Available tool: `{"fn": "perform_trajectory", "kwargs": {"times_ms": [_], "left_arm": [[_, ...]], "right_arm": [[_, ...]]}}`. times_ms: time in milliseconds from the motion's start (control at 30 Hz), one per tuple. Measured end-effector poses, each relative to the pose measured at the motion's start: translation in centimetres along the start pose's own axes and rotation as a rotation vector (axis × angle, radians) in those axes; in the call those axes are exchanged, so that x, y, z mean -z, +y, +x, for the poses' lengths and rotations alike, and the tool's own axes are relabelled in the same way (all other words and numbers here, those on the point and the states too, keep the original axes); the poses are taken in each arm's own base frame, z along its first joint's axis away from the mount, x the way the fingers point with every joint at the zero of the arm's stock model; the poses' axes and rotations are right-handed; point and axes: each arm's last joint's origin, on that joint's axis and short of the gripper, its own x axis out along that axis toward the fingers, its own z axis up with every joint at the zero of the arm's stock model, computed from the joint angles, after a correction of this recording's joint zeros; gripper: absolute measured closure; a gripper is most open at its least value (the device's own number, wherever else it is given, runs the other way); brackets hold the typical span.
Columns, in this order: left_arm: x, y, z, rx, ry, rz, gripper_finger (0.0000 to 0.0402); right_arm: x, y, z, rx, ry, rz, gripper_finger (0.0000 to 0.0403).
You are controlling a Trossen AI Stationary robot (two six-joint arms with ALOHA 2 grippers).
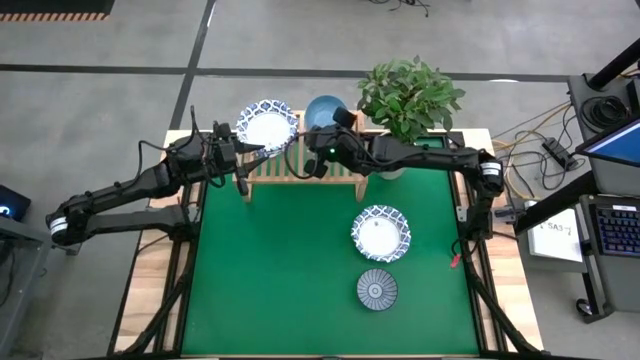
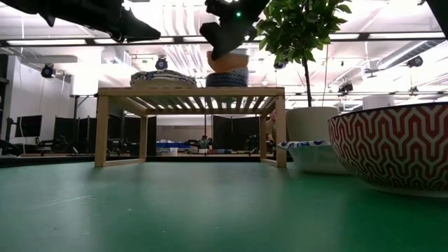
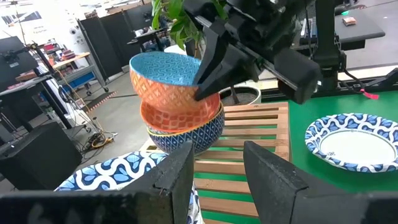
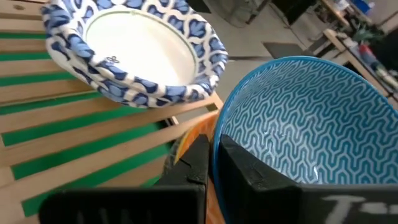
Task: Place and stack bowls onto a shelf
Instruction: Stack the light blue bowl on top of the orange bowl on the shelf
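Nearest: grey patterned bowl (image 1: 377,289) and blue-rimmed white bowl (image 1: 380,232) wait on the green mat. On the wooden shelf (image 1: 300,168), right gripper (image 3: 208,78) pinches the rim of the light-blue-lined orange bowl (image 3: 171,81), tilted atop the small stack (not seated). Next: level, lower, release. Left gripper (image 3: 214,171), fingers apart and empty, hovers by the white-bowl stack (image 1: 267,124).

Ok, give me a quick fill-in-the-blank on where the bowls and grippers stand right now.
1. The right gripper is shut on the rim of the ____ bowl with the light-blue inside.
2. That bowl tops a stack of small bowls standing on the ____.
3. The left gripper hovers over the shelf, holding ____.
4. On the green mat lie ____ bowls: a white blue-rimmed bowl and a grey-blue bowl.

Missing: orange; shelf; nothing; two
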Motion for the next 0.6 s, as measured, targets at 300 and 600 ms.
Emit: {"fn": "perform_trajectory", "kwargs": {"times_ms": [300,600], "left_arm": [[0.0,0.0,0.0,0.000,0.000,0.003,0.0278],[0.0,0.0,0.0,0.001,0.002,0.003,0.0278]], "right_arm": [[0.6,-0.1,-0.2,-0.007,0.053,0.043,0.0390],[1.1,0.6,0.9,-0.007,0.077,0.053,0.0382]]}}
